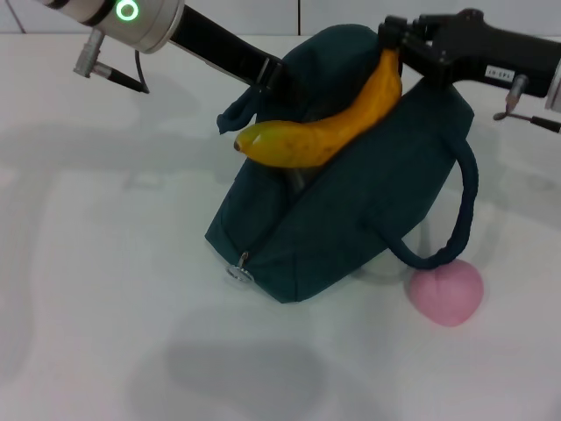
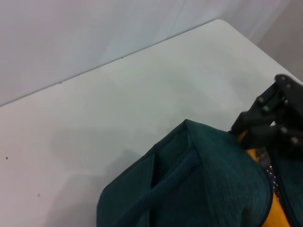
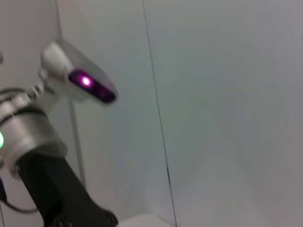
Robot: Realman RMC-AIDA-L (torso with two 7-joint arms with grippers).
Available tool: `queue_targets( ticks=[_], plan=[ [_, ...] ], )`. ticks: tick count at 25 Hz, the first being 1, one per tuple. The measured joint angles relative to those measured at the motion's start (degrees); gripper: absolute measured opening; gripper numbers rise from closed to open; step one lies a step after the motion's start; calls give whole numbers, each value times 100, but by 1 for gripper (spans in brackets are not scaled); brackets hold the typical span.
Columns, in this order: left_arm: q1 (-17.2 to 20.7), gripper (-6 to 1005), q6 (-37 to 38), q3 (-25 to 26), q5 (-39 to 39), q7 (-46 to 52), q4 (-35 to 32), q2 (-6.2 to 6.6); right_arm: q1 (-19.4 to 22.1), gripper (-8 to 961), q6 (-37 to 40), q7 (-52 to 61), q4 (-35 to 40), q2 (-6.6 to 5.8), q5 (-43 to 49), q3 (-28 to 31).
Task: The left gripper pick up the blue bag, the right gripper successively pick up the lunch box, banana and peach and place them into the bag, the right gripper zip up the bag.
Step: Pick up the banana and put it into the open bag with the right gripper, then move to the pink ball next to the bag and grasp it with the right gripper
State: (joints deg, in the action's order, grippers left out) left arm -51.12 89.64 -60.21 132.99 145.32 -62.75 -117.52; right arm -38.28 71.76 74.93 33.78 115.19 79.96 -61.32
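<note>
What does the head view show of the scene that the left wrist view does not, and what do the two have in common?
Only the head view shows the peach on the table beside the bag's drooping handle, the zipper ring at the bag's lower corner, the banana's whole curve lying over the opening, and the left gripper at the bag's top edge.

Only the left wrist view shows the table's far corner.

Both show the blue bag, part of the banana, and the right gripper at the banana's upper end.

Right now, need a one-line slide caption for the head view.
Right tool holds the banana by its stem over the blue bag, left tool grips the bag's rim, peach waits on the table.
</note>
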Motion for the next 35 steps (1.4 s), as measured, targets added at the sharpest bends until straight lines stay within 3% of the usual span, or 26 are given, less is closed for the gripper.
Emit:
queue_targets(
  ticks=[7, 17, 25, 29, 35],
  plan=[
    [18, 44, 0, 1, -2, 35, 0, 0, 174, 83, -124, 11, 66, -18, 190, -130],
    [20, 44, 1, 0, -3, 53, -1, 0, 218, 72, -407, 980, 418, -164, 1330, -154],
    [64, 45, 1, 0, -6, 58, 0, -8, 540, 66, -435, 982, 870, -41, 1279, -21],
    [112, 45, -47, 13, -8, 58, 6, -9, 811, 63, -401, 964, 956, 55, 682, 475],
    [309, 45, -137, 157, -7, 36, 9, 9, 1487, 266, -8, 171, 1139, 27, -753, 484]
  ],
)
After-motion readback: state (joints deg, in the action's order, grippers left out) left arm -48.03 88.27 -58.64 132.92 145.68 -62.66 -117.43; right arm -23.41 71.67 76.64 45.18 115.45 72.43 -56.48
